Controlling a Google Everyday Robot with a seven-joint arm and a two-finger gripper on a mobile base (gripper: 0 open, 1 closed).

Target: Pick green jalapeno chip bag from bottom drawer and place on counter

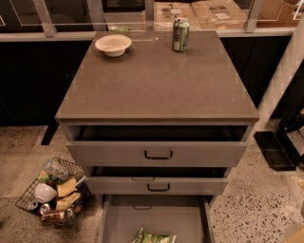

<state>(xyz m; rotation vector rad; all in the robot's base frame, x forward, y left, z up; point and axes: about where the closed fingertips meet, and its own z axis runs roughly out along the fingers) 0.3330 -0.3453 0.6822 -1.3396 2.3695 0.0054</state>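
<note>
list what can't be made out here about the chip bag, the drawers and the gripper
- green jalapeno chip bag: camera view, lower part cut off by the bottom edge; lettering too small to read.
- bottom drawer: its front end is cut off by the same edge.
- top drawer: its inside is dark, shadowed under the counter.
- gripper: not in view.

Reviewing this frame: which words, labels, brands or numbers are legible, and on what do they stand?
Nothing reads clearly.
On the green soda can standing on the grey-brown counter: markings blurred.
On the light-green crinkly chip bag in the grey bottom drawer: pale lettering, too small.
On the brown cardboard boxes behind: labels blurred.
The gripper is out of view.
</note>
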